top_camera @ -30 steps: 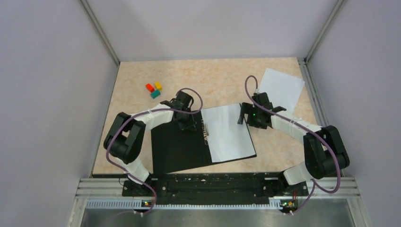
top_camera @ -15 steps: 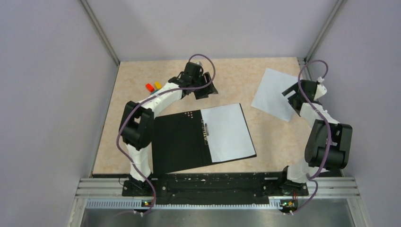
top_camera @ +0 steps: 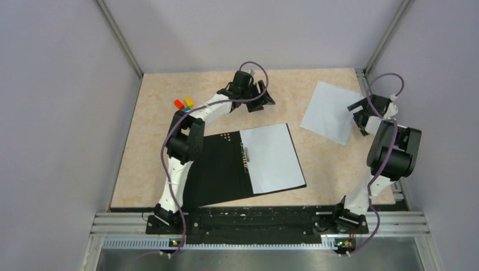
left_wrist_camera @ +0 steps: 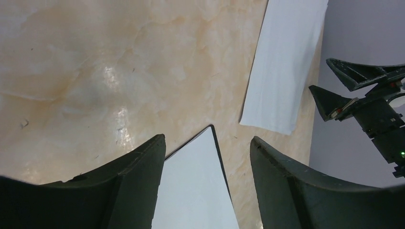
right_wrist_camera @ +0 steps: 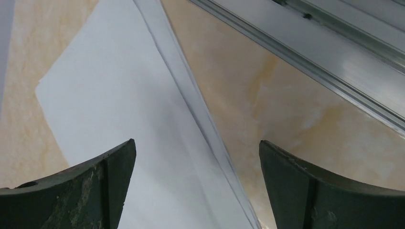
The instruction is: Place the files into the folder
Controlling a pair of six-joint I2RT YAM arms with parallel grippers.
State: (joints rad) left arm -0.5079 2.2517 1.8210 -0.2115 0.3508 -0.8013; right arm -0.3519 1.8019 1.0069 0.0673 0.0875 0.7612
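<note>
The folder (top_camera: 212, 169) lies open at the table's middle, black inside, with a metal clip (top_camera: 245, 155) on its spine. One white file (top_camera: 274, 158) rests flat on its right half. The other file (top_camera: 329, 112) lies loose at the back right. My left gripper (top_camera: 263, 96) hovers open over bare table behind the folder; in the left wrist view (left_wrist_camera: 207, 139) the folder's file corner (left_wrist_camera: 196, 191) shows between its fingers, the loose file (left_wrist_camera: 286, 67) beyond. My right gripper (top_camera: 361, 114) stands open at the loose file's right edge, over that file (right_wrist_camera: 119, 109), holding nothing (right_wrist_camera: 196, 142).
Small red and yellow blocks (top_camera: 183, 104) sit at the back left beside the left arm. An aluminium rail (right_wrist_camera: 310, 47) runs along the table's right edge close to the right gripper. Grey walls enclose the table on three sides.
The left arm swung from the folder's spine to the back of the table and its jaws opened. The right arm moved from the folder's right side out to the loose file.
</note>
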